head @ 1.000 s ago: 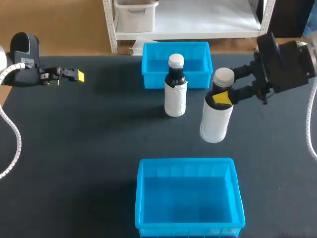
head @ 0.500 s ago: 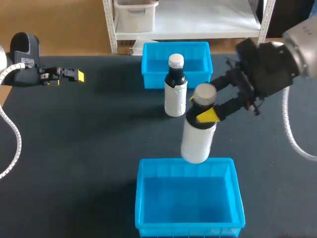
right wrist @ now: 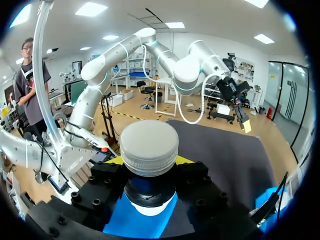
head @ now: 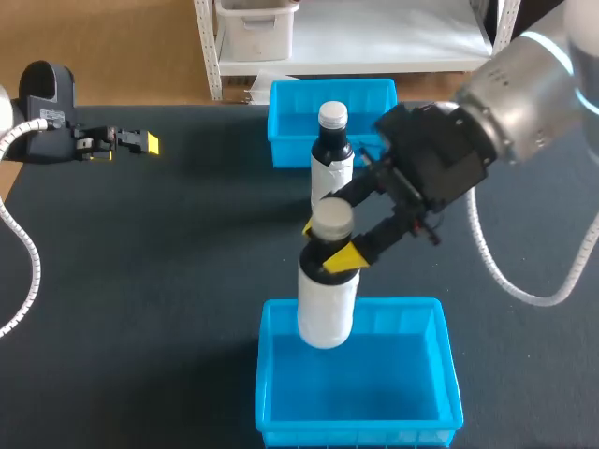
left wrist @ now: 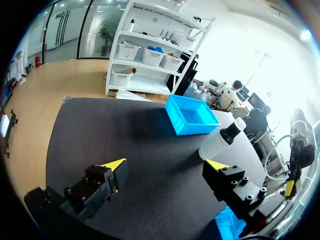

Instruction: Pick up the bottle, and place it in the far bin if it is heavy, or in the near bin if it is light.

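Head view: right pincer [head: 329,245] clamps the bottle [head: 326,309] by its neck, near bin [head: 398,374] beneath. Placing step, I judge; lower, then release.

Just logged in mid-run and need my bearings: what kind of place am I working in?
Probably a robot test bench: a dark-matted table, a near bin and a far bin in blue plastic, and the right pincer gripping a bottle above the near bin.
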{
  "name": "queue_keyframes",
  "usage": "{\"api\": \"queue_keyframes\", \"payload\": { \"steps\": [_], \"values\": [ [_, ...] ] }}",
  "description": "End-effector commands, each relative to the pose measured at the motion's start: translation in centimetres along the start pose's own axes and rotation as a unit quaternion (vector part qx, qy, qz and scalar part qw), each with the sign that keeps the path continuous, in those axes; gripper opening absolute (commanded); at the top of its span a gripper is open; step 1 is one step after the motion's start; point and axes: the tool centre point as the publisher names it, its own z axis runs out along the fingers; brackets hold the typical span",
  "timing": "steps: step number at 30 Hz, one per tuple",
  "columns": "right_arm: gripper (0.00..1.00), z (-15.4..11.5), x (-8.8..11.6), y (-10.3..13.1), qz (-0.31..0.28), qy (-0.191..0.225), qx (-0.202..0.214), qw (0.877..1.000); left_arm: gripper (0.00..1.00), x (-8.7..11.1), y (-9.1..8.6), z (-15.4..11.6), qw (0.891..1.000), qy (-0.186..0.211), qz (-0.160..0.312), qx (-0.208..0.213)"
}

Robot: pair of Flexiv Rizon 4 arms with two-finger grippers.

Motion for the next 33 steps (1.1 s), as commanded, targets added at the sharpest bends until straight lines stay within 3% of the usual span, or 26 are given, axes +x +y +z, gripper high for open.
{"api": "queue_keyframes", "payload": {
  "steps": [1, 13, 33],
  "values": [
    [0.0, 1.3, 0.4, -0.4, -0.006, -0.004, -0.023, 1.0, 1.0, 0.0, 0.0, 0.0, 1.0, 0.0, 0.0, 0.0],
    [0.0, 3.9, 3.5, 0.2, -0.018, 0.018, -0.056, 0.998, 1.0, 0.0, 0.0, 0.0, 1.0, 0.0, 0.0, 0.0],
    [0.0, 5.1, 6.7, 0.0, -0.041, 0.038, -0.081, 0.995, 1.0, 0.0, 0.0, 0.0, 1.0, 0.0, 0.0, 0.0]
  ]
}}
